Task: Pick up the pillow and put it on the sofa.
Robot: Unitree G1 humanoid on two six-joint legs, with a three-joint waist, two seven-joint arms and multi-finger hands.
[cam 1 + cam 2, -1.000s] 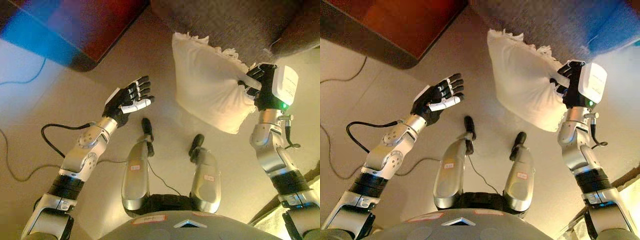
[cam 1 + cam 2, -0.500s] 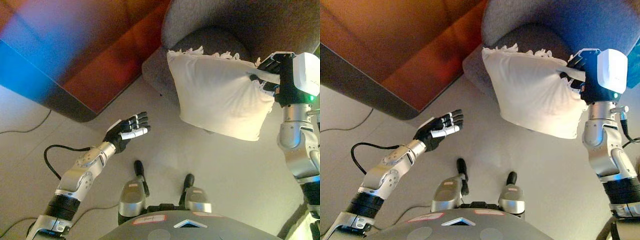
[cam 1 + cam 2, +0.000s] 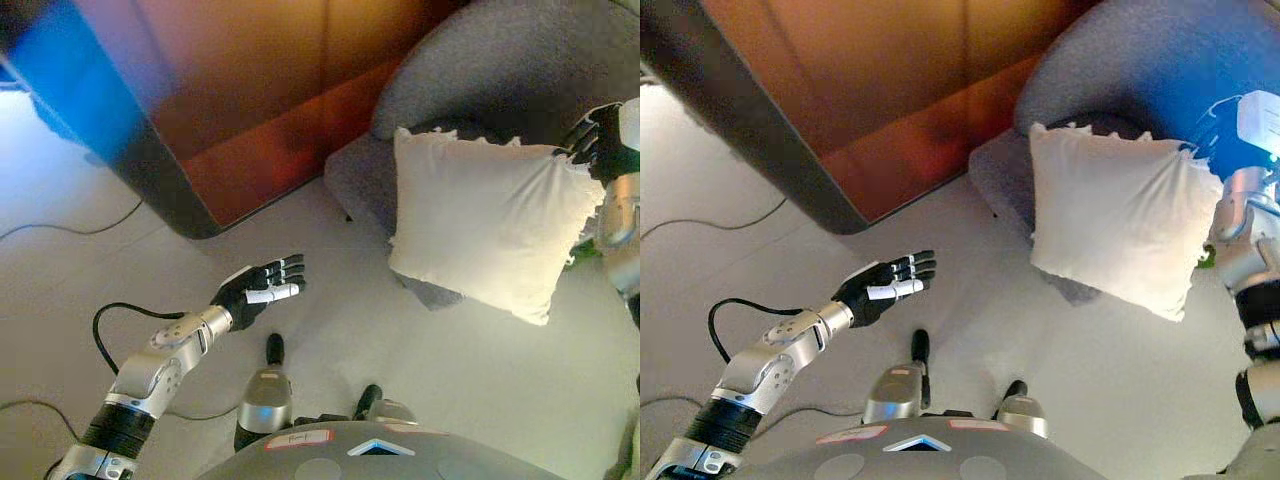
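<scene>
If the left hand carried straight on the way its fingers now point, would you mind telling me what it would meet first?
The left hand is open, its fingers pointing right toward the sofa. Going straight on, it would probably meet the lower left edge of the pillow or the sofa seat's front beneath it; depth is unclear.

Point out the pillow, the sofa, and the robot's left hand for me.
pillow [image 3: 490, 225], left eye view, on the middle of its white face.
sofa [image 3: 500, 70], left eye view, on the grey backrest above the pillow.
left hand [image 3: 255, 295], left eye view, on the dark palm, fingers straight.
</scene>
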